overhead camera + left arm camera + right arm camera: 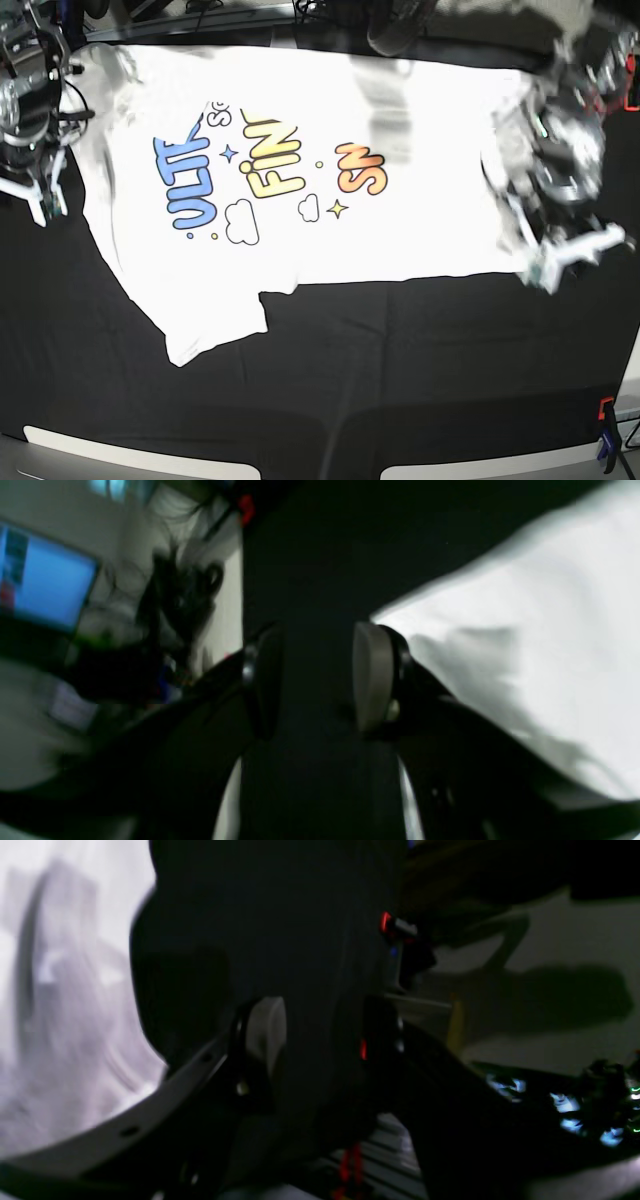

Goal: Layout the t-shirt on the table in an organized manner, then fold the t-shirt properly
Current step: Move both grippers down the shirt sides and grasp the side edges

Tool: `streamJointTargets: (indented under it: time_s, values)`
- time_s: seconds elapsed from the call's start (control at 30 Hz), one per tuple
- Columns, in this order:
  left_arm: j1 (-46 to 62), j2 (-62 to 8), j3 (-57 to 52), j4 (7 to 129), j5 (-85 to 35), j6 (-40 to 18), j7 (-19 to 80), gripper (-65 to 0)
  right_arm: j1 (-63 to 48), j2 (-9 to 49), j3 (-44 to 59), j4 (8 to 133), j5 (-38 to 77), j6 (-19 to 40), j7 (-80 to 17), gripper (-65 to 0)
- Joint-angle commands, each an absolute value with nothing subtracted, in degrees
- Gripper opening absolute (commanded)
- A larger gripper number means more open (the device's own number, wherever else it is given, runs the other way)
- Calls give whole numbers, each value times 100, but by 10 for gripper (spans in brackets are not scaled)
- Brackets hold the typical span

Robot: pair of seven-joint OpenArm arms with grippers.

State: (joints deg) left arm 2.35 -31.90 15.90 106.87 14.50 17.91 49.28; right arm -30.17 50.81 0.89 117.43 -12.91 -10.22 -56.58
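The t-shirt point(400, 220) lies partly folded on the table point(420, 380), its far side over part of the print, printed front up, with one sleeve point(215, 320) pointing at the near edge. My left gripper point(560, 262) hovers, blurred, at the shirt's right end. In the left wrist view it point(317, 677) is open over black cloth, with nothing between its fingers and the white shirt point(525, 645) just to their right. My right gripper point(42, 200) sits off the shirt's left end. The right wrist view shows it point(322, 1037) open and empty over black cloth, the shirt point(65, 1015) to its left.
A red and blue clamp point(605, 430) grips the table's near right corner. Another red clamp point(246, 507) sits on the table edge in the left wrist view, and one point(385, 921) in the right wrist view. A lit screen point(42, 580) and cables lie beyond the edge.
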Motion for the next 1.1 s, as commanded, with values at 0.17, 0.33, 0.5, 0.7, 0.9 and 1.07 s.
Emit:
streamJointTargets:
  time_s: [0.17,0.33,0.5,0.7,0.9,1.07]
  values:
    - [-915,-2893,-21,9330,-886,513,4261,-435,-2458,4982,152,11817,-784,-694,-5524,-400]
    - [-1826,-2897,-788,7330,-2233,-1066,4195,-435,-2353,4982,152,11817,-679,-550,-5524,-400]
    - [-2523,-2891,-939,5059,-3103,-1925,4235,-435,-2353,4982,152,11817,-679,-537,-5527,-400]
    - [-2668,-2888,-939,3629,-3505,-2637,3704,-435,-2353,4982,152,11817,-681,-537,-5527,-400]
    - [-2585,-2886,-939,3553,-3208,-2488,3680,-435,-2353,4982,152,11817,-679,-534,-5529,-400]
    - [-2585,-2877,-939,3553,-3785,-2585,4786,-434,-2353,4982,152,11817,-679,-534,-5527,-400]
